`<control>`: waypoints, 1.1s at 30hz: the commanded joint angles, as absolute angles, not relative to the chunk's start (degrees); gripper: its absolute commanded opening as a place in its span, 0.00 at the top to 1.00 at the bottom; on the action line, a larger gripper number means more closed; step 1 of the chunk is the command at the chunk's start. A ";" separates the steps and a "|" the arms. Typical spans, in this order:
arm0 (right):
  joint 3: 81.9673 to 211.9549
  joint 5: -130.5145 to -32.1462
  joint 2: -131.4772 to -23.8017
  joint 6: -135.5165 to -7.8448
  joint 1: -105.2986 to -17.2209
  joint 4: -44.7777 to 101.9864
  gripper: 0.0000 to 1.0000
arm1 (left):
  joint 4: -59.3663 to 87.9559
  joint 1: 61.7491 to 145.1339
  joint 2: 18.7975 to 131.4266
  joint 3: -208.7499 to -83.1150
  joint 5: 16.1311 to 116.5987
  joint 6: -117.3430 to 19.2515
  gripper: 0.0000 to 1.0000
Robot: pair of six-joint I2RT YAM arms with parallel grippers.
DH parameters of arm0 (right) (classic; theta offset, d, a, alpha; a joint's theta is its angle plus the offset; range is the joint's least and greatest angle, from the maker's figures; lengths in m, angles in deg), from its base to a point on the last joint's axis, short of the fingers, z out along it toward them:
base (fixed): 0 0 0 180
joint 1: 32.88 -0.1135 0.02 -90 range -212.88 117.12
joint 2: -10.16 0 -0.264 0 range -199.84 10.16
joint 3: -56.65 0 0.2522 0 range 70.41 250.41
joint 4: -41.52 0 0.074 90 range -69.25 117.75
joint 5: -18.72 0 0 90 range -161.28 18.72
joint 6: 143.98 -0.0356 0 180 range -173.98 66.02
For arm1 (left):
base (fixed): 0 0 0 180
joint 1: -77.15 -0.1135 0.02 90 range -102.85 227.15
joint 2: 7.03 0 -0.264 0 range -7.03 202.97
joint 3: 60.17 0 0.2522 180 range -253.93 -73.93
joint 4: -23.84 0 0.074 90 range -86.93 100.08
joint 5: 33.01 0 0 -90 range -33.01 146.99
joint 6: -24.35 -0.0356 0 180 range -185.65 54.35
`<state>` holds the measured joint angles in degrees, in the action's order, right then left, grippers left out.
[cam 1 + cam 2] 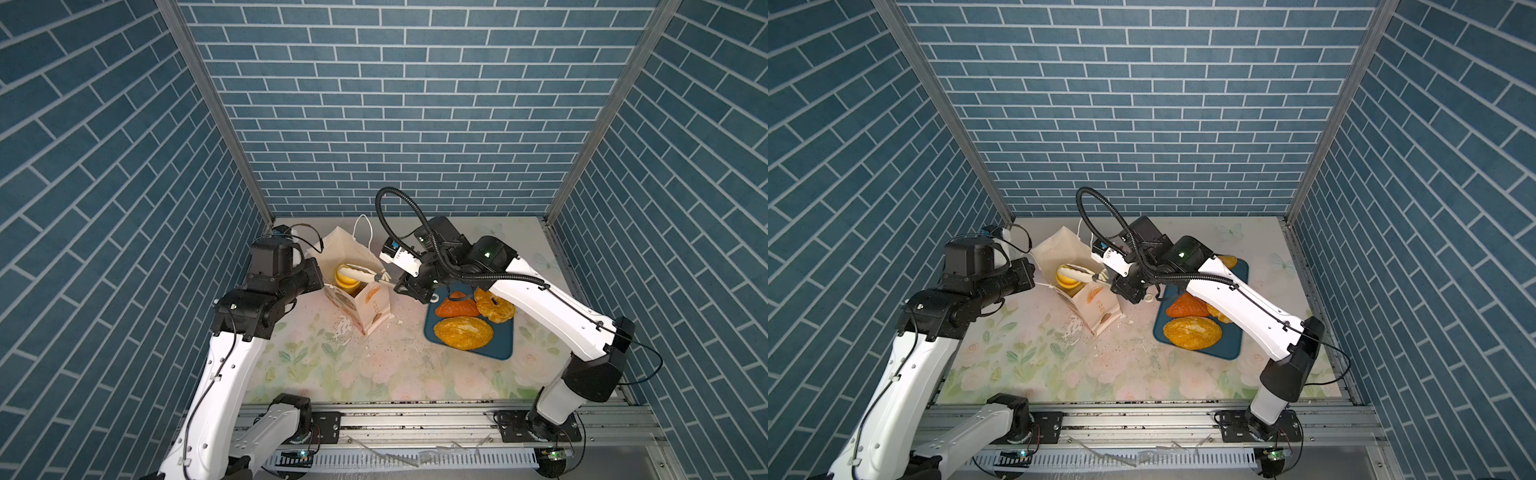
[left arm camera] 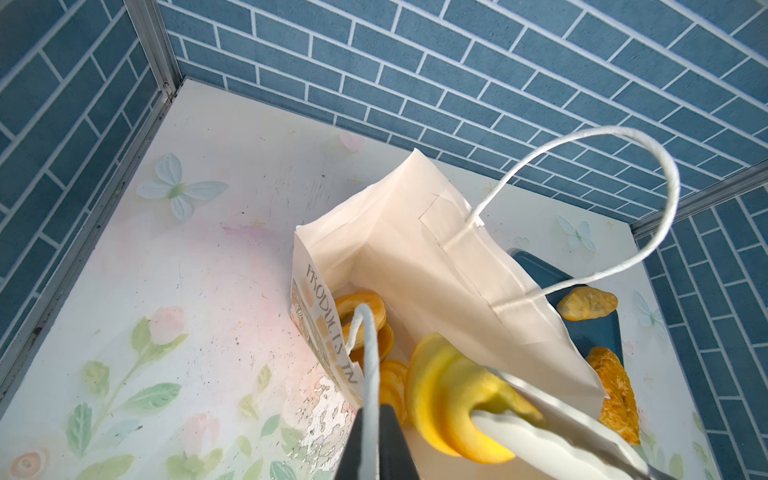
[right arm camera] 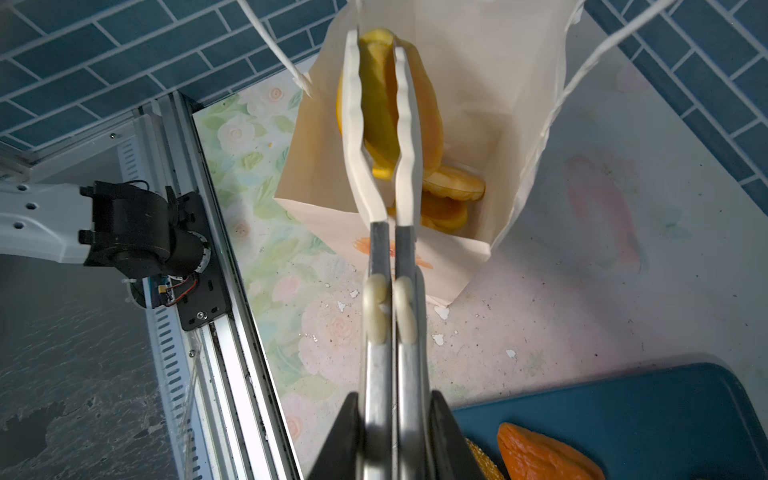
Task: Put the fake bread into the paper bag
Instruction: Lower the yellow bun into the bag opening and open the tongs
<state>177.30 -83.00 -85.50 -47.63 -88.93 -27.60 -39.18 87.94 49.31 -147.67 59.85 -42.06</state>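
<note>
paper bag (image 1: 345, 249): upright on the floral tabletop (image 1: 332, 374), mouth open, bread pictures printed on the sides.
left end effector (image 2: 374, 442): clenched on a cord handle (image 2: 370, 365) right at the paper bag's rim, on the bag's side away from the tray.
second cord handle (image 2: 648, 166): arched up free above the paper bag's opposite wall.
right end effector (image 3: 392, 436): clenched around the metal arms of the tongs (image 3: 378, 365), just outside the paper bag on its tray side.
white tips (image 3: 353, 124): reaching over the paper bag's rim into its mouth, squeezed together on one piece of bread.
yellow curved bun (image 2: 440, 395): gripped between those tips, hanging in the paper bag's mouth above the pieces already inside; touching them or not, cannot tell.
ring pastries (image 2: 361, 305): stacked with other golden pieces at the bottom of the paper bag.
blue tray (image 1: 494, 347): flat on the tabletop near the paper bag, apart from it.
on the tray, outside the paper bag: seeded oval loaf (image 1: 463, 332), reddish triangle (image 1: 457, 308), croissant (image 1: 495, 308), small bun (image 2: 586, 303).
</note>
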 commanded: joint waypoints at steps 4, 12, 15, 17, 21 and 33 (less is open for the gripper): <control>180.50 -79.66 -87.08 -46.47 -90.00 -28.57 0.88 | -38.92 88.14 49.31 -147.30 60.16 -42.07 0.90; 182.17 -77.34 -87.25 -46.20 -90.66 -28.60 0.73 | -38.62 88.12 49.53 -147.10 60.63 -41.85 0.90; 182.28 -76.75 -86.18 -45.99 -90.84 -27.76 0.70 | -38.44 88.14 49.57 -147.15 60.82 -41.76 0.90; 182.20 -76.64 -85.39 -45.94 -90.85 -27.38 0.69 | -38.35 88.12 49.48 -147.02 60.84 -41.68 0.90; 181.60 -76.64 -84.22 -45.82 -90.79 -26.33 0.67 | -38.53 88.14 49.74 -147.04 60.73 -41.75 0.90; 181.15 -75.30 -82.36 -44.95 -90.80 -24.11 0.63 | -38.22 88.14 50.51 -147.10 60.76 -41.81 0.90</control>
<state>180.25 -75.51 -84.82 -47.04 -90.46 -26.79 -38.90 87.94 50.25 -147.51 60.90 -41.88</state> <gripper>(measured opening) 0.371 0.097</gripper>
